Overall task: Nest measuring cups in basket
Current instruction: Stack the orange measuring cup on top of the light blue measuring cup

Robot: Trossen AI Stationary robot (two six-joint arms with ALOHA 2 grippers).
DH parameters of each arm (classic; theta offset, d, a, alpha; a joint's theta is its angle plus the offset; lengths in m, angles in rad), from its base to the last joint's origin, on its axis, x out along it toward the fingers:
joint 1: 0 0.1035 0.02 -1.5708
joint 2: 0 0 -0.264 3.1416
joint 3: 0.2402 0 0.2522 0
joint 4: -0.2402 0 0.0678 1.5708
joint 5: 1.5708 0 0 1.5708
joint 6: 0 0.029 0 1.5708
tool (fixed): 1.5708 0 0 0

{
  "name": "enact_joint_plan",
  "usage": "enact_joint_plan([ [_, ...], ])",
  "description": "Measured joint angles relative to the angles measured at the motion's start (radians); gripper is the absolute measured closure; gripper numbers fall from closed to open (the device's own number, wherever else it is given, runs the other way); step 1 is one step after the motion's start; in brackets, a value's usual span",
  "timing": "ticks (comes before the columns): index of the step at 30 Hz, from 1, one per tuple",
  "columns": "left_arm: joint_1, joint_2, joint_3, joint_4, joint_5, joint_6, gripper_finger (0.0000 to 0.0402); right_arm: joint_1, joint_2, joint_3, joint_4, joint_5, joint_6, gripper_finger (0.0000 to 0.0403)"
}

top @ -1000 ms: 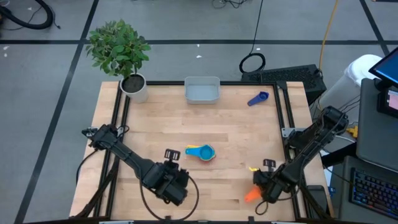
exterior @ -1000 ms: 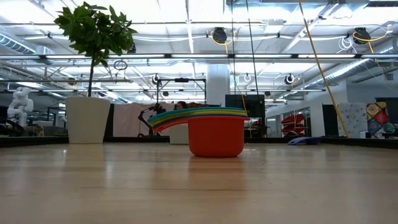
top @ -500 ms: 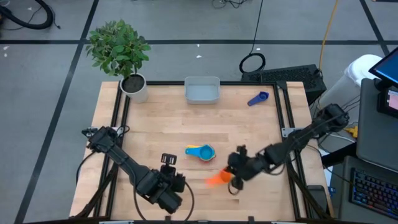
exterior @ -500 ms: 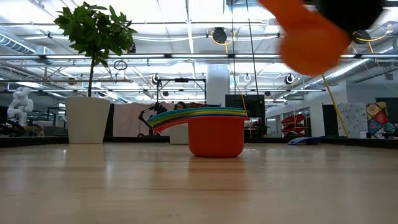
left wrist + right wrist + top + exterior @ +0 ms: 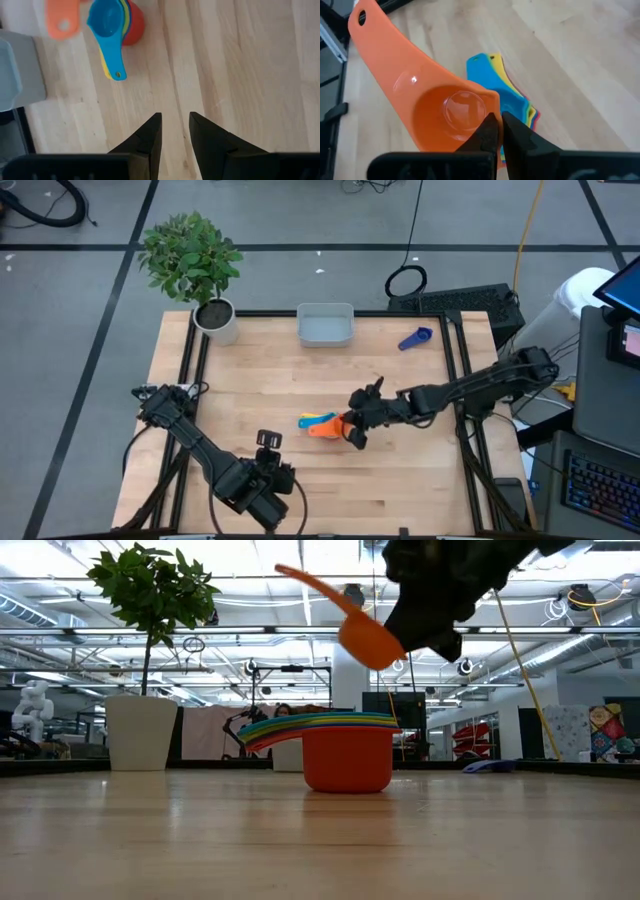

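The right hand [image 5: 352, 427] is clenched on the rim of the orange cup [image 5: 322, 427], held in the air just above the stack of cups [image 5: 345, 752] at mid-surface [image 5: 400, 490]. From above, the orange cup hides most of the stack; only a light blue and a yellow handle show, pointing toward 9 o'clock. The orange cup's long axis also runs toward 9 o'clock, handle tilted upward in the low view. The basket [image 5: 325, 325] sits at the 12 o'clock edge, with a dark blue cup [image 5: 414, 338] lying well apart toward 1 o'clock. The left hand [image 5: 175, 131] waits near 7 o'clock, fingers slightly parted, grasping nothing.
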Motion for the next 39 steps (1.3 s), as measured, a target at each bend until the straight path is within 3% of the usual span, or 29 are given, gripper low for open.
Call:
enact_joint_plan([
  [9,0.043,0.0,0.0,-0.001,-0.037,0.014,0.03,-0.03,0.104,0.041,0.047,-0.056,-0.039,0.0403],
  [23,0.05,0.0,0.0,0.0,-0.037,0.028,0.03,-0.054,0.217,0.19,-0.159,-0.044,-0.067,0.0403],
  [39,0.045,-0.001,0.0,0.0,-0.036,0.015,0.03,-0.06,0.209,0.193,-0.202,-0.067,-0.045,0.0393],
])
